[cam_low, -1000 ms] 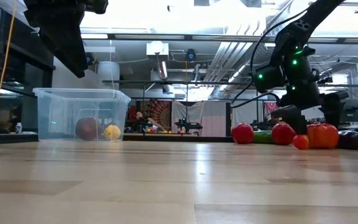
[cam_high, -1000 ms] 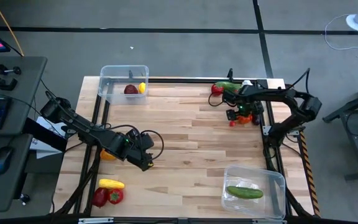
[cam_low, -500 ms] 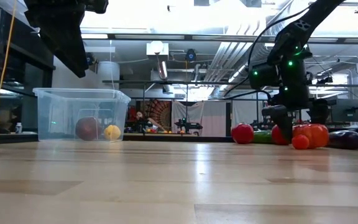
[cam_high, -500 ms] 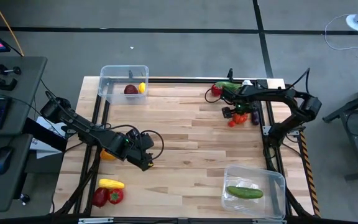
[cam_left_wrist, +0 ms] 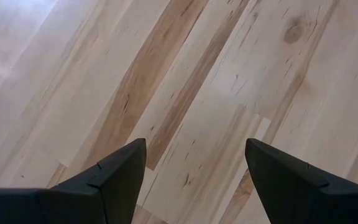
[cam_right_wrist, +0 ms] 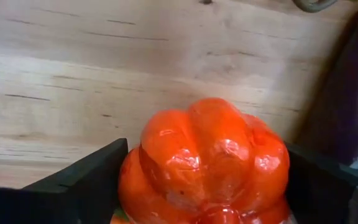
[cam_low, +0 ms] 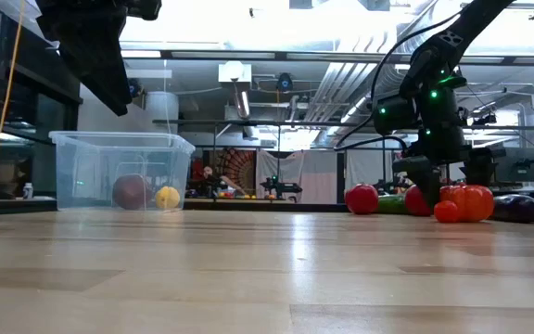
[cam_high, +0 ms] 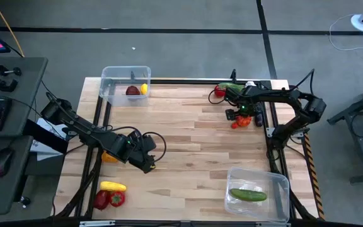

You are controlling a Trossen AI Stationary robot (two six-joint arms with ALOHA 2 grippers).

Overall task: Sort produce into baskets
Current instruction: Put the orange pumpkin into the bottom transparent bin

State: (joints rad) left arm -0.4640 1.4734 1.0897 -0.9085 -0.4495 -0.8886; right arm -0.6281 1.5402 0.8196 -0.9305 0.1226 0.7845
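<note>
A: Where's the produce right now?

B: An orange pepper [cam_right_wrist: 207, 165] sits between the right gripper's [cam_high: 239, 114] 2 fingers [cam_right_wrist: 73, 183], which stand spread on either side of it at the far right of the table [cam_high: 194, 145]. Whether they press it yet, I cannot tell. Beside it lie a red tomato [cam_low: 447, 211], a purple eggplant [cam_low: 517, 208], a red apple [cam_low: 362, 199] and a green cucumber [cam_high: 229, 87].

A: And the tubs?

B: The far-left tub [cam_high: 112, 79] holds a dark red fruit [cam_high: 132, 91] and a lemon [cam_high: 144, 89], touching. The near-right tub [cam_high: 276, 183] holds 1 cucumber [cam_high: 248, 195].

A: Anything else loose?

B: A yellow piece [cam_high: 113, 186] and 2 red pieces [cam_high: 109, 199] at the near-left corner, plus an orange one [cam_high: 108, 157] half hidden under the left arm.

A: The left gripper?

B: The left gripper [cam_high: 149, 165] hangs over bare wood left of centre, fingers [cam_left_wrist: 114, 177] spread, nothing between them.
</note>
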